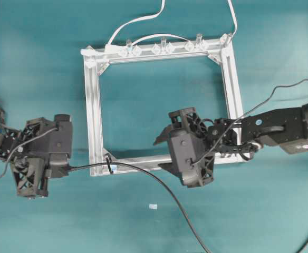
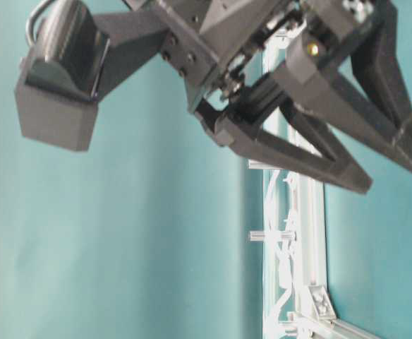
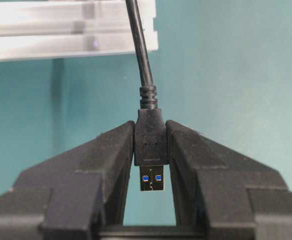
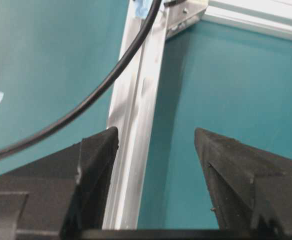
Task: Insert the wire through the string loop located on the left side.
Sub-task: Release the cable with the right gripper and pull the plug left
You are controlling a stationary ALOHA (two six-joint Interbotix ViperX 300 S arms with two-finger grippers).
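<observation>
- Wire [image 1: 159, 185]: a long thin black cable that runs from the lower edge of the overhead view up and left across the teal tabletop [image 1: 38, 63], passes the lower left corner of the frame, and ends in the left tool.
- Its plug [image 3: 150, 145] sits upright between the left tool's fingers [image 3: 108, 155], metal tip with blue inside pointing toward the camera, cable leading away past the frame's pale rail.
- Left tool [image 1: 67, 168]: nearly closed and clamped on the plug's black body; it lies just left of the frame's lower left corner, apart from the rail.
- String loop [image 1: 109, 164]: a small dark loop standing at the lower left corner of the silver aluminium frame [image 1: 93, 105]; the wire crosses right at it, though whether it passes through cannot be told.
- Right tool [image 4: 156, 145]: spread wide and holding nothing, poised over the frame's lower rail, which runs between its two fingers [image 4: 98, 150] in the wrist view.
- White cables [image 1: 138, 21] curl off from the frame's top rail, where clear clips [image 1: 162, 47] stand in a row.
- A small pale scrap [image 1: 153, 206] lies on the tabletop below the frame.
</observation>
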